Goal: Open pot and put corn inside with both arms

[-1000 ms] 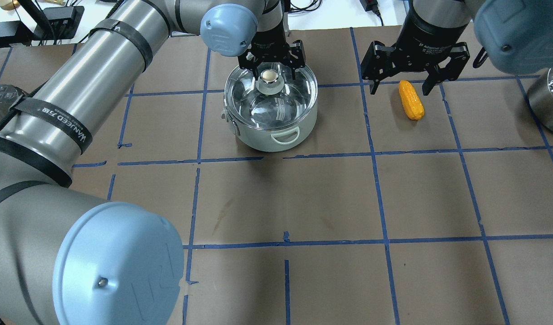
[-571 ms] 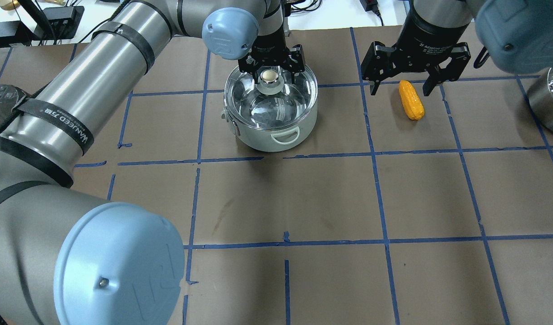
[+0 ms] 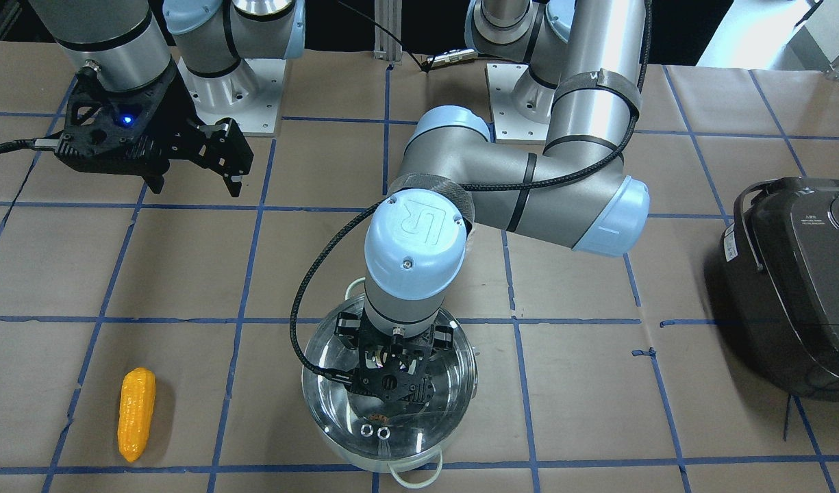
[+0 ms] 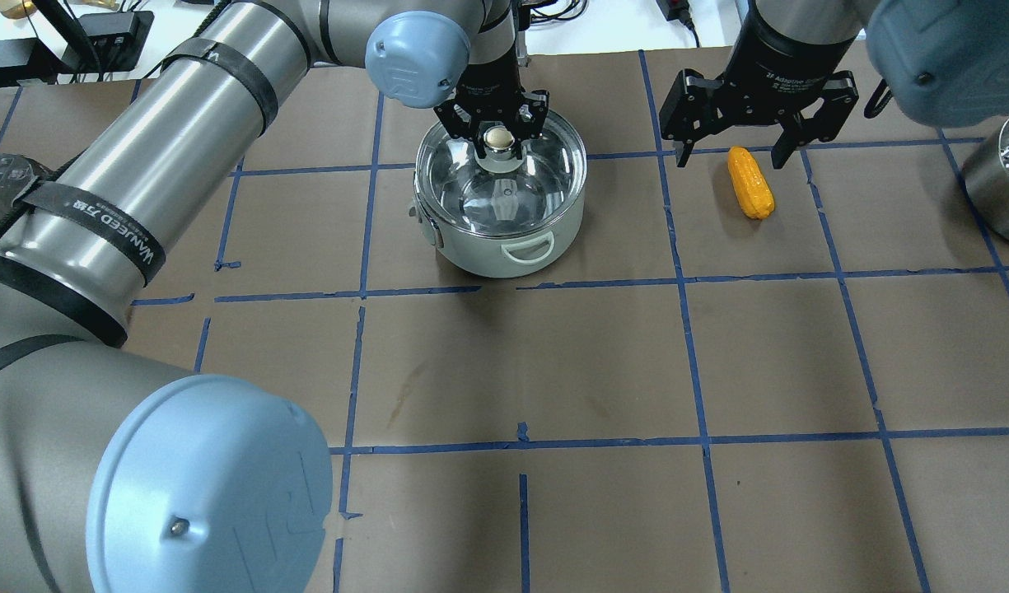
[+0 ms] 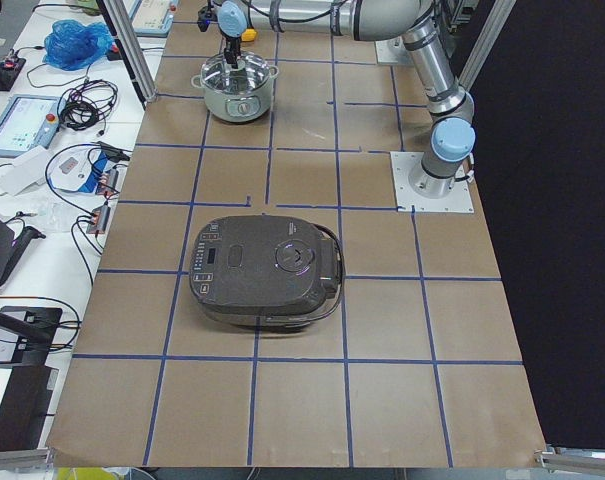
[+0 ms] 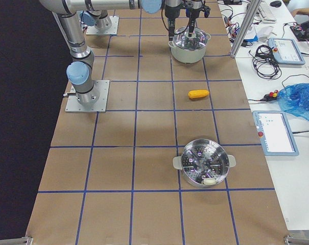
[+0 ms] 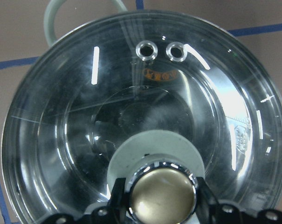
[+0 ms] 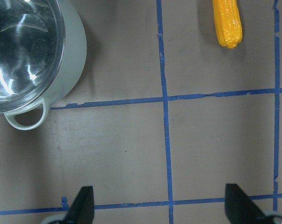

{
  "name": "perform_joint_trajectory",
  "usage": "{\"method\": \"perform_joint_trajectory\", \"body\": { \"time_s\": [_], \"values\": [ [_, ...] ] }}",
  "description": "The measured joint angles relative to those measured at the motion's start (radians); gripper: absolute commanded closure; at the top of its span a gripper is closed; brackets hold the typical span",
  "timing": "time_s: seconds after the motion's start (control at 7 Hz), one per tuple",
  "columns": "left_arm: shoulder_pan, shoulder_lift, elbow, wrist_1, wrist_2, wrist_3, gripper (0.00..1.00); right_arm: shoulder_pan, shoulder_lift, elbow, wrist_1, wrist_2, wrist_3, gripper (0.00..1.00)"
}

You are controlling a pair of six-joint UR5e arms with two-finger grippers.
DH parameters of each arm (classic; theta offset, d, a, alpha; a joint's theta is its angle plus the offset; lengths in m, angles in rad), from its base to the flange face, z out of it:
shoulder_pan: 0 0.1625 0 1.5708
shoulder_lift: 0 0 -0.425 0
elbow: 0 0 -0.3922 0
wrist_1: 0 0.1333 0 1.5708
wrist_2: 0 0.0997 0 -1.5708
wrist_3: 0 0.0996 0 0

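Observation:
The steel pot (image 4: pixel 504 247) with pale loop handles stands at the far middle of the table. Its glass lid (image 4: pixel 504 189) is on top. My left gripper (image 4: pixel 496 132) is closing on the lid's metal knob (image 7: pixel 161 193), one finger on each side; it also shows in the front view (image 3: pixel 392 373). The yellow-orange corn (image 4: pixel 751 185) lies flat on the table to the pot's right, also in the right wrist view (image 8: pixel 227 23). My right gripper (image 4: pixel 731 156) is open and empty, held high above the table near the corn's far end.
A dark rice cooker (image 3: pixel 796 287) sits on my left side of the table. A steel steamer pot (image 6: pixel 204 162) stands on my right side, beyond the corn. Desks with cables and devices (image 6: pixel 277 132) line the far table edge.
My left gripper's fingers have closed in on the knob, and the pot has shifted slightly right with its lid still in place. The right gripper has barely moved.

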Motion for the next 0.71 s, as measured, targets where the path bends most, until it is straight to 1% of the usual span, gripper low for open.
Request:
{"method": "perform_joint_trajectory", "body": {
  "time_s": [0.29, 0.43, 0.71],
  "values": [
    [0.002, 0.020, 0.009, -0.011, 0.008, 0.000, 0.99, 0.001, 0.002, 0.003, 0.004, -0.009, -0.017, 0.00],
    [0.004, 0.045, 0.013, -0.033, 0.014, 0.001, 0.99, -0.001, 0.003, 0.007, 0.015, -0.028, -0.020, 0.00],
    [0.020, 0.123, 0.013, -0.116, 0.039, 0.028, 0.99, -0.019, 0.021, -0.012, 0.025, -0.048, -0.020, 0.00]
  ]
}}
